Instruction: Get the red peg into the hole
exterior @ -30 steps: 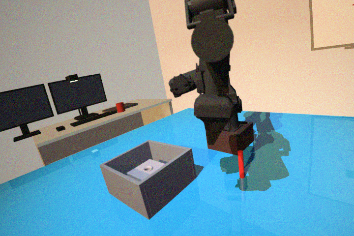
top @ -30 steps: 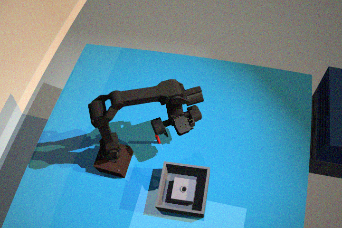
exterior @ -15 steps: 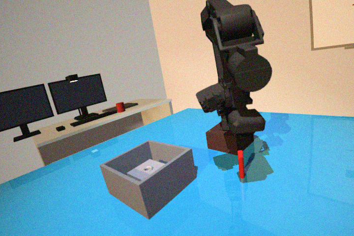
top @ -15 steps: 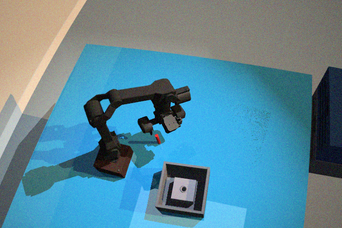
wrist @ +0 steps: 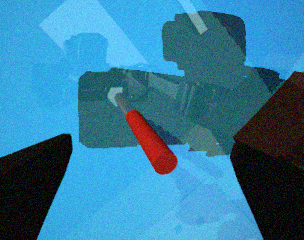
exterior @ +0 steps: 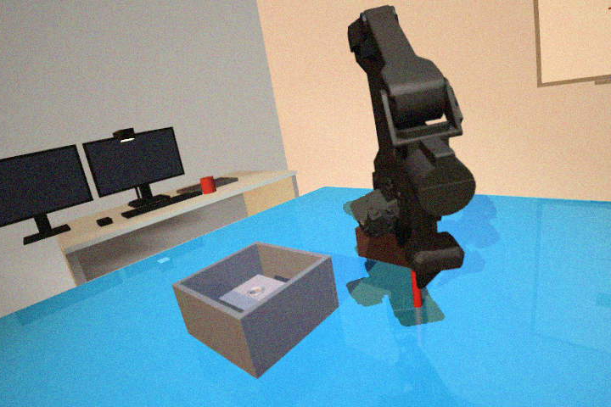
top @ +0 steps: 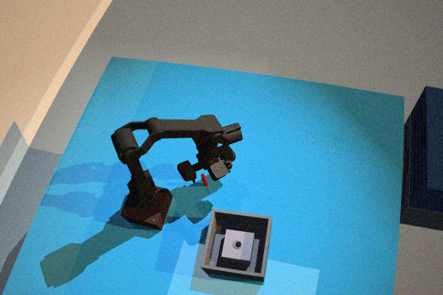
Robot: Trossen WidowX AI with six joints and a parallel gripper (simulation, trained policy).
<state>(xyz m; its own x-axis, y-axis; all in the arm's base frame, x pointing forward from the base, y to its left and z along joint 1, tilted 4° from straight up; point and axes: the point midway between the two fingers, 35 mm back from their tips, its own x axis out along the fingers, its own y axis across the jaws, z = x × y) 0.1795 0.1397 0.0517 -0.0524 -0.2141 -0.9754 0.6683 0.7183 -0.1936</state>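
The jaws (top: 203, 176) are standing wide and unloaded, presumably making room for the upright red peg (top: 204, 179) (exterior: 416, 288) (wrist: 151, 142) showing between them.

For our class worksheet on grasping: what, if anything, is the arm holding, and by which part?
Nothing is held: the gripper's jaws are open, and the red cylindrical peg stands upright on the blue tabletop.

And here's the glossy blue worktop (top: 316, 194) (exterior: 123, 345) (wrist: 22, 90), with the peg (top: 203, 179) (exterior: 416, 289) (wrist: 149, 141) upright and the open box (top: 268, 243) (exterior: 292, 314) resting on it!
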